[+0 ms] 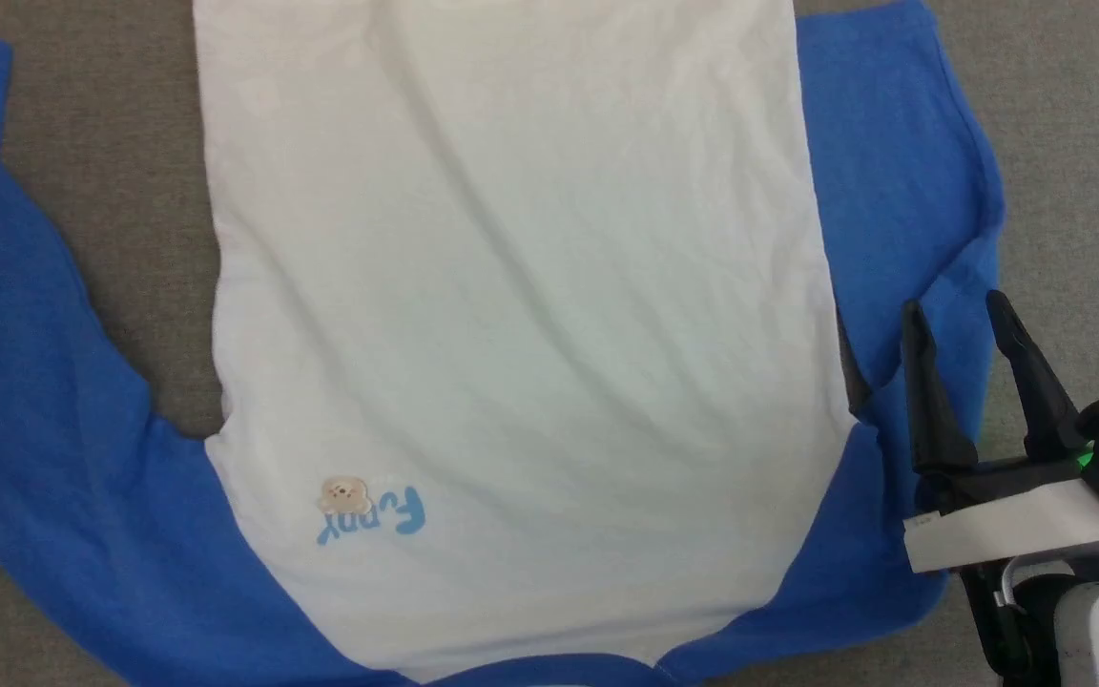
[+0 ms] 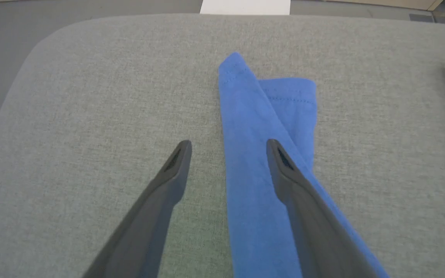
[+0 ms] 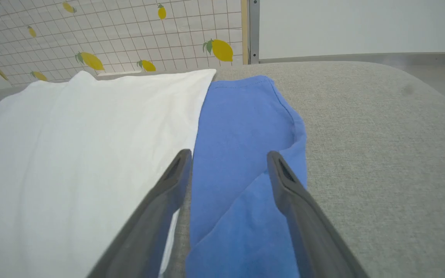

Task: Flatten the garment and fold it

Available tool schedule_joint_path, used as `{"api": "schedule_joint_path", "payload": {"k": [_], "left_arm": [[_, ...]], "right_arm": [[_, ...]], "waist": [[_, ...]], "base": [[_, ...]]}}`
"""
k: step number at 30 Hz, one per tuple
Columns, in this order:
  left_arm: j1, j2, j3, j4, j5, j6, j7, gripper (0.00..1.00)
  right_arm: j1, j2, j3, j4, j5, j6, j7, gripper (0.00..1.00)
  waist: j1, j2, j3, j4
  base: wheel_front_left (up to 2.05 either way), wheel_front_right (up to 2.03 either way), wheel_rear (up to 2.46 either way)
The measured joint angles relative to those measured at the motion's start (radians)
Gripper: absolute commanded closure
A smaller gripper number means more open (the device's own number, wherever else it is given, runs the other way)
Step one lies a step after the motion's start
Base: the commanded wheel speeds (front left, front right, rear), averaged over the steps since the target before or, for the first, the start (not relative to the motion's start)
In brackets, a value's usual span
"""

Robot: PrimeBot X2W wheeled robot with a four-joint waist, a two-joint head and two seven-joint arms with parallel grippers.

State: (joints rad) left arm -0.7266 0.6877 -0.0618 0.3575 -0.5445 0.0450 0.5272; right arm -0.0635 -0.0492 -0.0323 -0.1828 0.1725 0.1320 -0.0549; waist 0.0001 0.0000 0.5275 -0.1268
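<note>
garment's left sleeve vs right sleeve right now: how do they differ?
The left sleeve splays away from the white body, grey surface showing between; the right sleeve lies close along the body. The left sleeve's cuff end is doubled over in the left wrist view; the right sleeve's cuff lies flat, with a fold lower down near the open right gripper. Both are bright blue, resting on the grey surface.

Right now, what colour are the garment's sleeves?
The sleeves are bright blue, on the white-bodied garment; best seen in the head view.
</note>
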Motion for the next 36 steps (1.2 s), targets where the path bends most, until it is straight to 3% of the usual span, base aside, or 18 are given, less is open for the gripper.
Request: {"api": "schedule_joint_path", "payload": {"k": [8,12,13,14,15,17,26,36], "left_arm": [[0.028,0.008,0.039,-0.021,-0.056,0.046,0.082,0.0],[0.029,0.003,0.053,-0.048,-0.097,0.048,0.1,0.0],[0.03,-0.001,0.054,-0.051,-0.109,0.047,0.106,0.31],[0.03,-0.005,0.054,-0.057,-0.118,0.043,0.107,0.76],[0.03,-0.007,0.053,-0.063,-0.119,0.038,0.107,1.0],[0.031,-0.013,0.053,-0.067,-0.119,0.035,0.1,1.0],[0.047,-0.009,0.072,-0.063,-0.063,0.007,-0.127,1.0],[0.202,0.017,0.104,-0.084,-0.057,0.003,-0.164,1.0]], "right_arm": [[-0.009,0.0,0.004,0.016,0.006,0.0,-0.008,0.0],[-0.024,0.0,0.004,0.021,0.006,0.0,-0.009,0.0],[-0.026,0.0,0.005,0.022,0.006,0.0,-0.011,0.0],[-0.028,0.0,0.006,0.023,0.006,0.0,-0.013,0.0],[-0.03,0.0,0.007,0.025,0.006,0.0,-0.013,0.0],[-0.032,0.0,0.009,0.03,0.006,0.0,-0.013,0.0],[-0.037,0.0,-0.002,0.06,0.006,0.0,-0.013,0.0],[0.028,0.0,-0.035,0.082,0.019,0.0,-0.002,0.0]], "waist": [[0.0,0.0,0.057,-0.045],[0.0,0.0,0.065,-0.042],[0.0,0.0,0.066,-0.04],[0.0,0.0,0.066,-0.037],[0.0,0.0,0.067,-0.034],[0.0,0.0,0.065,-0.031],[-0.0001,0.0,-0.001,-0.017],[-0.0001,0.0,-0.15,0.019]], "base": [[0.0,0.0,0.0],[0.0,0.0,0.0],[0.0,0.0,0.0],[0.0,0.0,0.0],[0.0,0.0,0.0],[0.0,0.0,0.0],[0.0,0.0,0.0],[0.0,0.0,0.0]]}}
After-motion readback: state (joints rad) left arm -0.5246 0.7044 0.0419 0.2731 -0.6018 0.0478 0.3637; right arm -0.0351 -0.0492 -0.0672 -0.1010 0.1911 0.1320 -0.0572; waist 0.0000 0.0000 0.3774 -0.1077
